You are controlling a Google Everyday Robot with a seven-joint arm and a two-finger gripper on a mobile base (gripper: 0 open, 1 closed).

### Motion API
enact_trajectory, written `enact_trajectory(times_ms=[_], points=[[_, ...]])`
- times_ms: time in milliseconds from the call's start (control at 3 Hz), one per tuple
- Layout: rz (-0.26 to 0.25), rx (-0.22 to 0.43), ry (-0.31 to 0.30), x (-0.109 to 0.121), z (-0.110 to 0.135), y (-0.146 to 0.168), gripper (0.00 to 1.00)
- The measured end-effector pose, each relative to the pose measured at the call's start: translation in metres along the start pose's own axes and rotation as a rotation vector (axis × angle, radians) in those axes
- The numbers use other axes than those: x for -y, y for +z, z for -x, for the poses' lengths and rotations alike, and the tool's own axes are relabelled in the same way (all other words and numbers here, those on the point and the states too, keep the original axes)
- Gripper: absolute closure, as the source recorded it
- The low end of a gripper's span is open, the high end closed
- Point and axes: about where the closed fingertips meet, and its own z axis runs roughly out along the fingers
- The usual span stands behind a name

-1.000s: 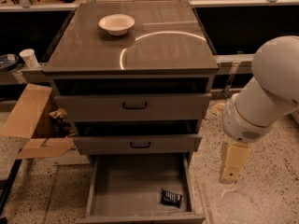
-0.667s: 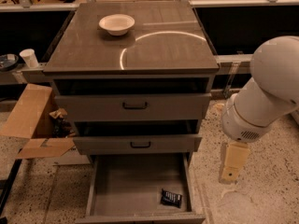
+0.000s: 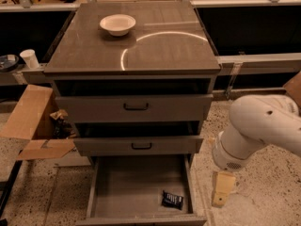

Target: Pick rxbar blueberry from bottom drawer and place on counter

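Note:
The rxbar blueberry (image 3: 172,200) is a small dark bar with white lettering. It lies flat on the floor of the open bottom drawer (image 3: 117,187), near the front right corner. The gripper (image 3: 222,190) is a tan piece hanging below the white arm (image 3: 261,131). It is outside the drawer, just right of its right wall and over the speckled floor, apart from the bar. The counter (image 3: 160,51) is the glossy grey-brown cabinet top with an arc of reflected light.
A white bowl (image 3: 117,24) stands on the counter's back left. Two drawer fronts with black handles (image 3: 136,107) are above the open drawer, slightly pulled out. An open cardboard box (image 3: 33,121) lies left of the cabinet. A white cup (image 3: 30,58) stands on the left ledge.
The white arm has dropped lower and the gripper has come down and slightly left, closer to the drawer's right wall. The bar and the drawers have not moved.

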Motion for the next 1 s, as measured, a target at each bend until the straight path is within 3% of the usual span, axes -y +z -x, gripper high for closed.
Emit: enact_trajectory(times_ms=[667,1000], points=[[0.081,0.064,0.032,-0.005,-0.013,0.097,0.0],[0.139,0.117,0.075,0.002,-0.022,0.161,0.0]])
